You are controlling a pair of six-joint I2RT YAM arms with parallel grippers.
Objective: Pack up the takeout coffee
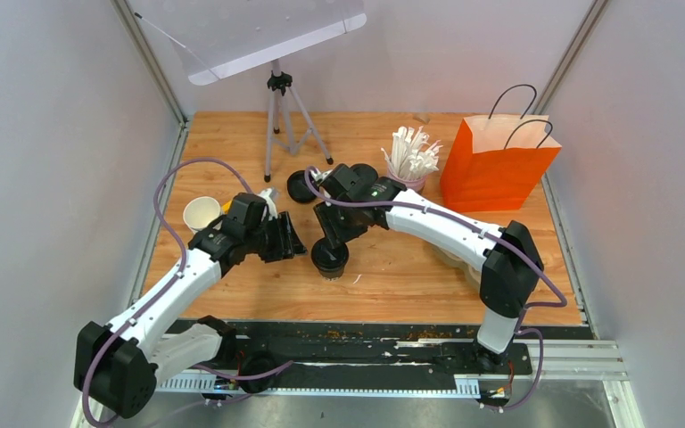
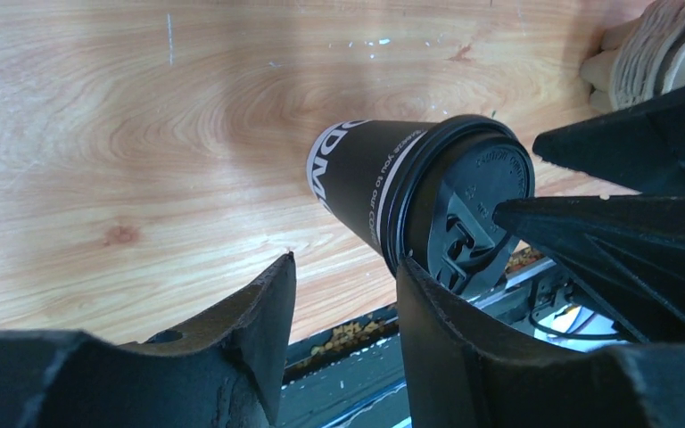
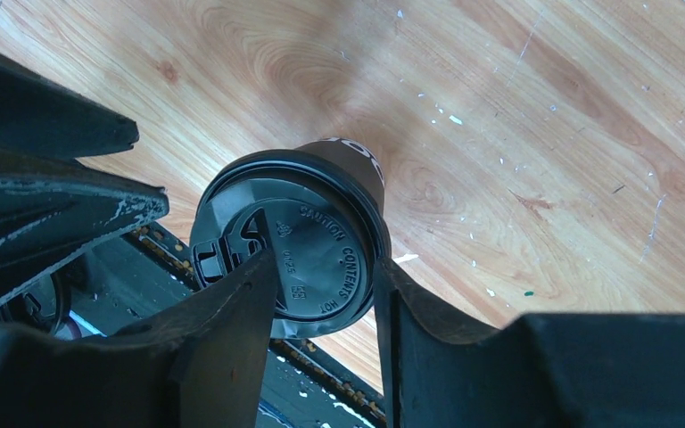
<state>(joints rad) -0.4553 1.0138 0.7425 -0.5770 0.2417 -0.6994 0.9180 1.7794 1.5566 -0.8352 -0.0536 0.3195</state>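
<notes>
Top view: the takeout coffee point(image 1: 329, 258), a black cup with its black lid on, stands upright on the counter point(image 1: 410, 267) just below the middle of the frame. It is well apart from the orange bag point(image 1: 495, 165) at the upper right, where it would presumably be packed. The right gripper point(image 1: 333, 237) hangs just above the lid and the left gripper point(image 1: 292, 241) sits just to the cup's left. An open white cup point(image 1: 201, 212) stands further left, and loose lids point(image 1: 301, 186) lie above centre, near the pink cup of straws point(image 1: 408, 169).

Left wrist view: the cup point(image 2: 366, 178) shows at centre right, its lettered side to the lens. The left gripper point(image 2: 343, 294) has its jaws apart with only bare wood and the counter's edge between them. The cup lies beyond the gap and to its right, its rim by the right-hand finger (touching or not, I cannot tell). I judge this arm is placed to steady the cup from the side.

Right wrist view: the lid point(image 3: 321, 241) sits at lower centre. The right gripper point(image 3: 328, 267) has its jaws partly apart. One finger crosses the lid's face and the other stands at its right rim. The gap is narrower than the lid, so the jaws are not around it. Whether they pinch the rim or press on it I cannot tell. Seating the lid firmly before packing seems the likely purpose.
</notes>
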